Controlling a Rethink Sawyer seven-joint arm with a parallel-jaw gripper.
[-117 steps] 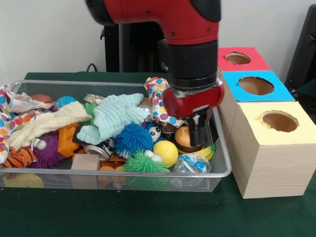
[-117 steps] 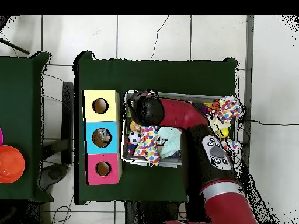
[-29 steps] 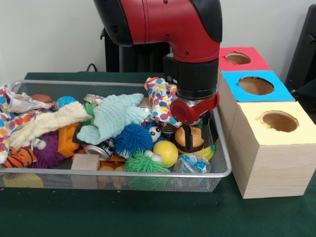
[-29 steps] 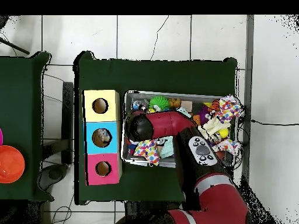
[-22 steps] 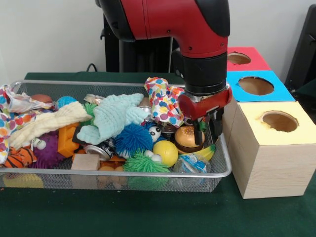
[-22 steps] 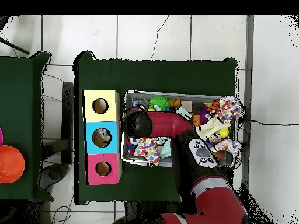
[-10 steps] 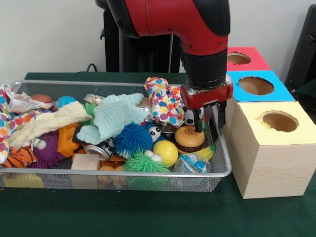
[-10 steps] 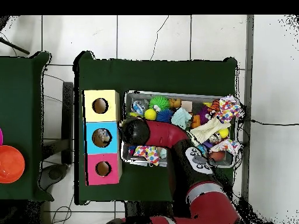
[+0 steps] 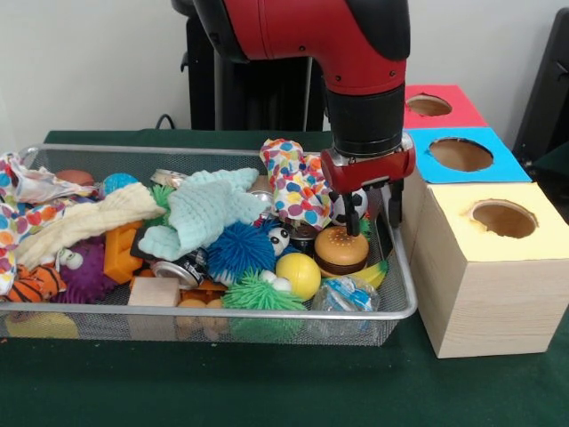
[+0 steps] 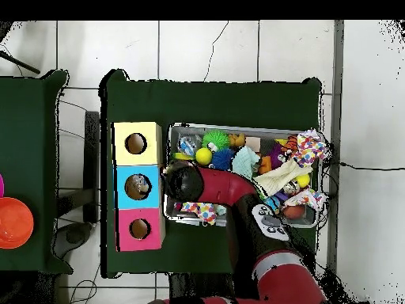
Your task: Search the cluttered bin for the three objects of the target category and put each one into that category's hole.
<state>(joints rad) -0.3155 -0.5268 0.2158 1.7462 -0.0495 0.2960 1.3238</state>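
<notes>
My gripper [image 9: 371, 212] hangs open over the left end of the wire bin [image 9: 222, 310], with nothing between its fingers. Just below and in front of it lies a toy burger [image 9: 340, 249], apart from the fingers. A banana [image 9: 371, 273] and a yellow ball [image 9: 298, 274] lie beside the burger. A polka-dot cloth [image 9: 293, 182] stands to the gripper's right. Three boxes with holes line the bin's left side: yellow [image 9: 503, 219], blue [image 9: 460, 154], red [image 9: 428, 105]. In the overhead view the arm's wrist [image 10: 181, 181] hides the gripper, next to the blue box [image 10: 138, 187].
The bin is heaped with a light-blue cloth [image 9: 209, 209], a blue spiky ball [image 9: 240, 249], a green spiky ball [image 9: 258, 292], a cream cloth [image 9: 84, 221], an orange block [image 9: 122, 251] and a crushed can [image 9: 180, 269]. An orange bowl [image 10: 14, 223] sits on the neighbouring table.
The gripper has moved off the toy burger and shifted left and back toward the boxes, empty. The burger stays in the bin.
</notes>
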